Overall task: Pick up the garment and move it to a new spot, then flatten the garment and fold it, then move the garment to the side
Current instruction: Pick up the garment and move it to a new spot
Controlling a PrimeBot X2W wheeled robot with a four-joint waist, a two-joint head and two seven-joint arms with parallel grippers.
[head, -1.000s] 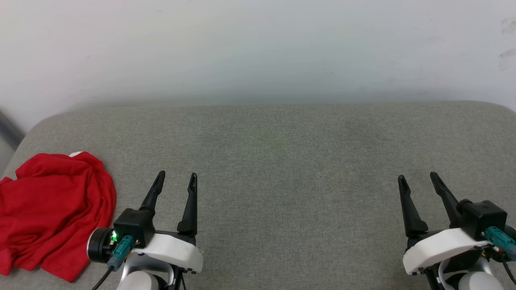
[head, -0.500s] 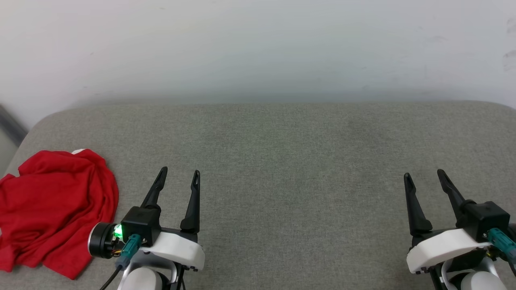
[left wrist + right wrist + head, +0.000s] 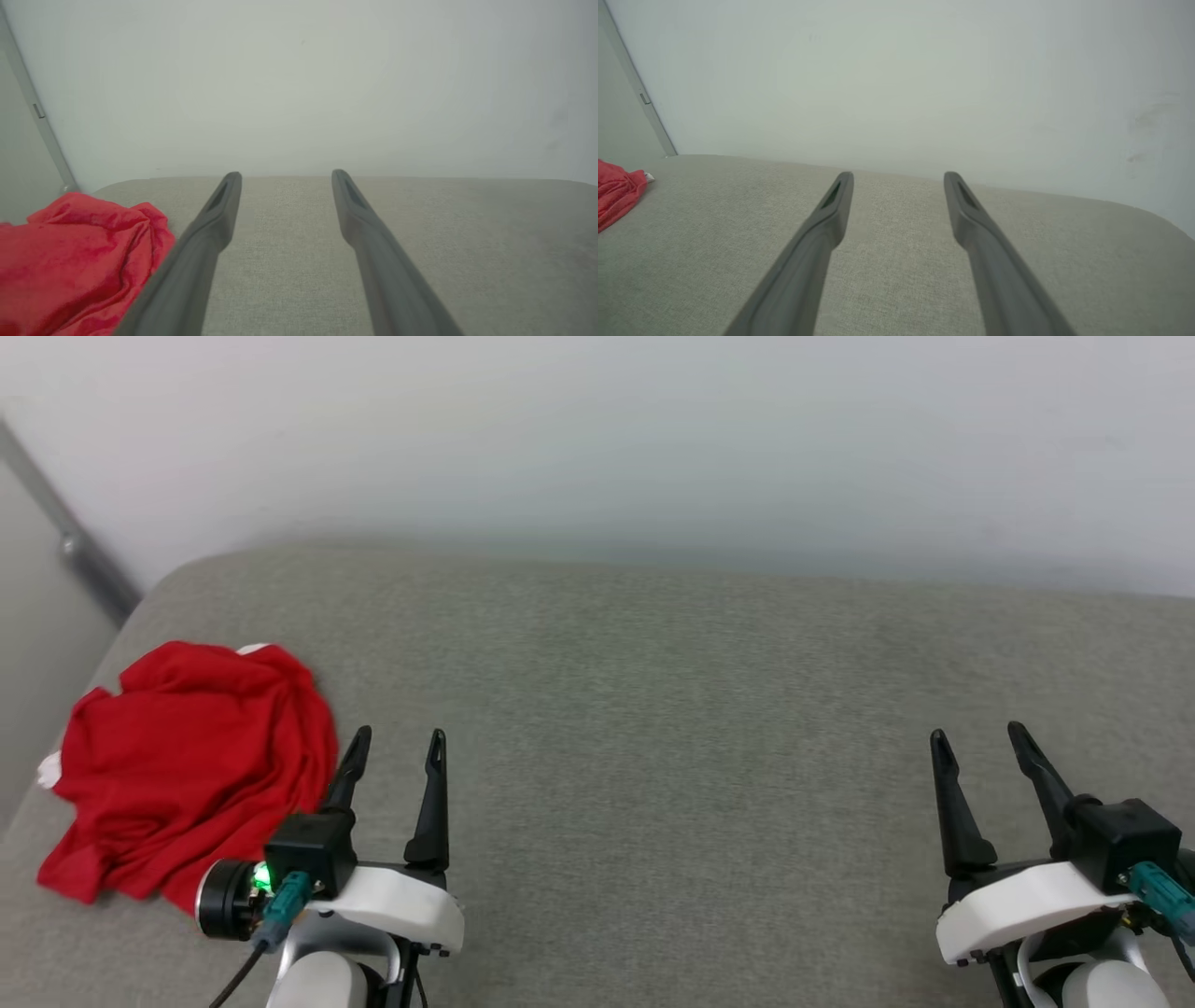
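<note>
Left of centre, a crumpled red garment (image 3: 191, 765) is seen lying on the grey cushion (image 3: 672, 728), just beside the left gripper (image 3: 392, 751). Both it and the right gripper (image 3: 976, 742) are held open, gripping nothing.

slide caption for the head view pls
Crumpled red garment lies left on grey cushion; left gripper and right gripper open, empty.
</note>
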